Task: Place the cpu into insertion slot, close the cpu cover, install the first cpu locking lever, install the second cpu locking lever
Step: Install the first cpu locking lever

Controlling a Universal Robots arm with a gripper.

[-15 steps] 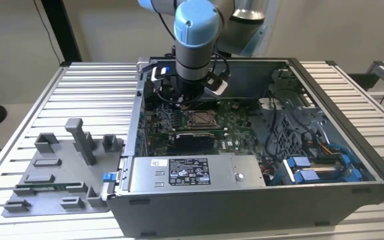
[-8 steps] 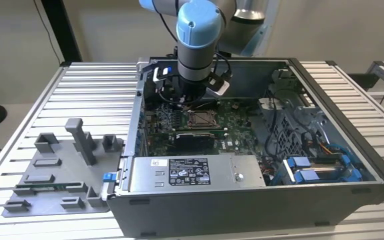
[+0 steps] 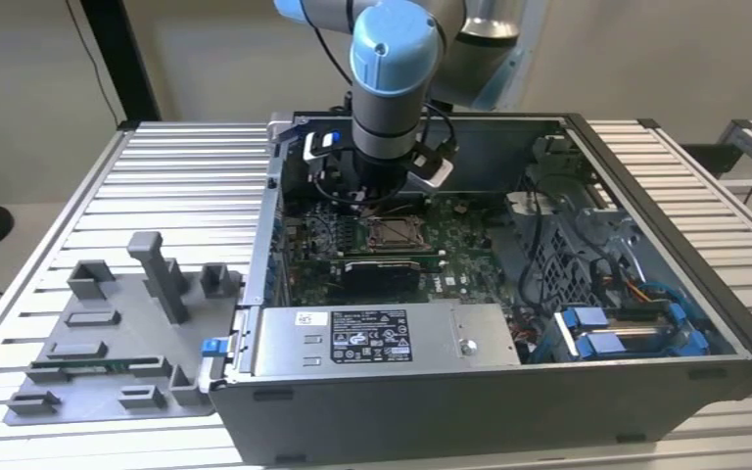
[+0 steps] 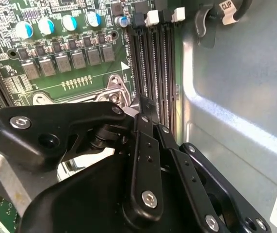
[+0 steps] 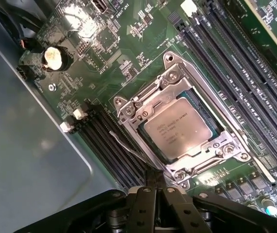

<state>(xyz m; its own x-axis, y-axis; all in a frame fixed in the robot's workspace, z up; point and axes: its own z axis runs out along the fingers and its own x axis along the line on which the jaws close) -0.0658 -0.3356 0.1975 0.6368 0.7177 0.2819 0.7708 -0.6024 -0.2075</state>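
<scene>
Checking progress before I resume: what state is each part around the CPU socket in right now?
cpu: seated, silvery face up.
cpu cover: closed over the cpu.
locking lever: apart from the cover's edge, looks unlatched.
gripper: shut, at the lever's end.
memory slots: one holds a green module, the others empty.

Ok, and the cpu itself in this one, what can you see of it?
The cpu is a small flat square with a silvery metal top bearing fine print. It lies level on the green board, inside the window of the silvery cover, whose edges run along its rim. Its underside is hidden. The gripper hangs near one corner of the cover, apart from the chip.
</scene>
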